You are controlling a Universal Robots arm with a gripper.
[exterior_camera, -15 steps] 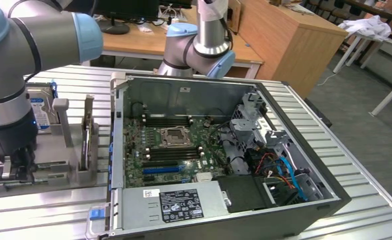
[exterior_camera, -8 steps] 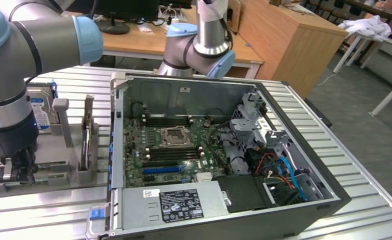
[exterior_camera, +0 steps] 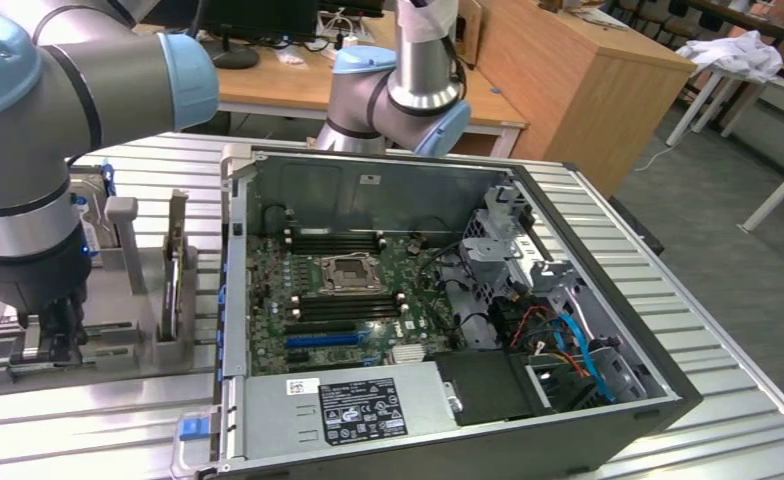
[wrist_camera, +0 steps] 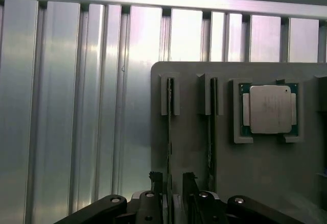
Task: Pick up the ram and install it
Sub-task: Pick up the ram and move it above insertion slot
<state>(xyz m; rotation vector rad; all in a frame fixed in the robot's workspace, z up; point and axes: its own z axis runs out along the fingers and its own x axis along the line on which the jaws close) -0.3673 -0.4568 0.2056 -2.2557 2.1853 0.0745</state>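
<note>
The ram (wrist_camera: 169, 132), a thin flat stick, stands on edge in a slot of the grey holder plate (wrist_camera: 191, 142). I read the gripper (wrist_camera: 172, 179) as narrowly open, with its black fingers (wrist_camera: 156, 179) straddling the stick's middle. A second stick (wrist_camera: 211, 132) and a square metal-lidded processor (wrist_camera: 269, 109) sit alongside. The plate rests on the ribbed aluminium table (wrist_camera: 61, 106), at the exterior view's left of the open computer case (exterior_camera: 365, 190).

Nothing here is legible to you.
You see a black sticker (exterior_camera: 363, 408) and a white label (exterior_camera: 285, 386) on the power supply (exterior_camera: 426, 383), their print too small to read.
</note>
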